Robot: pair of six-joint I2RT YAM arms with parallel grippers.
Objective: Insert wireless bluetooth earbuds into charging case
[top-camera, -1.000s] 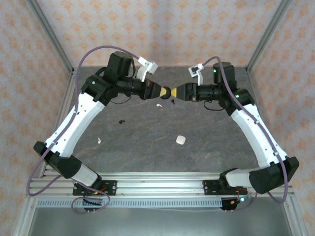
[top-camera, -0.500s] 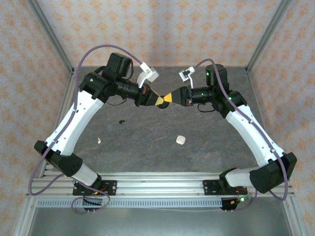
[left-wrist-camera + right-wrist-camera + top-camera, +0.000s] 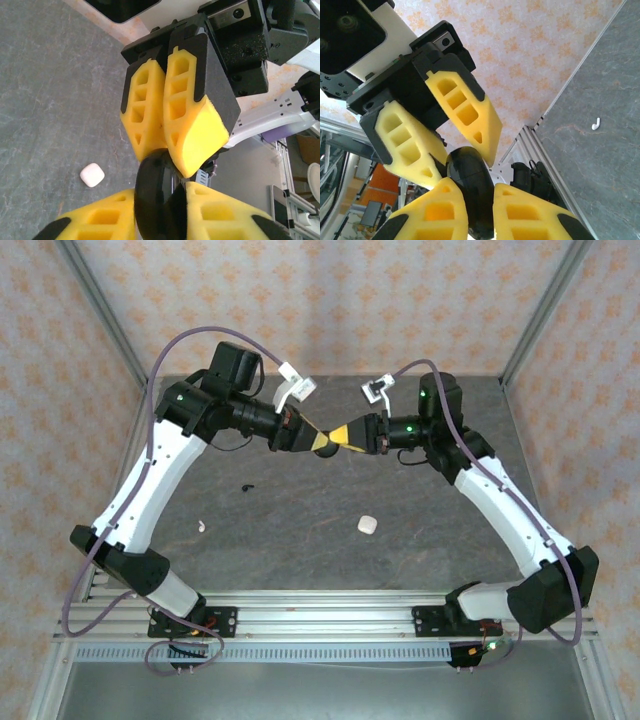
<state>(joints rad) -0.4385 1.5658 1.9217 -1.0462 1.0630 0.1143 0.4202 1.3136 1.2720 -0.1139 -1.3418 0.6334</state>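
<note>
Taking 12 o'clock as the far wall in the overhead view, the thing nearest my bases is the white pebble-shaped case [image 3: 367,525]. It lies on the tabletop [image 3: 300,550] at about 4 o'clock from the middle. The white earbud [image 3: 202,526] lies at 8 o'clock, well apart from that case. A little farther out, at 9 o'clock, is a tiny black earbud [image 3: 247,487], too small for me to make out in detail. Each of the three lies alone on the grey surface.

Farther still, at 12 o'clock, my two end effectors meet tip to tip, raised off the tabletop. My left end effector [image 3: 320,444] reaches in from 10 o'clock and my right end effector [image 3: 346,434] from 2 o'clock. Between them sits the black puck-shaped case [image 3: 155,200].

My right end effector is clamped on this case. In the right wrist view its yellow foam pads [image 3: 440,210] press it from both sides. In the left wrist view they stand nearly together, tips pinching the rim.

The fingers [image 3: 462,105] of my left end effector stand part-way apart, one on each side of the same case, at or just beside its surface. I cannot tell whether they grip it or only flank it.
</note>
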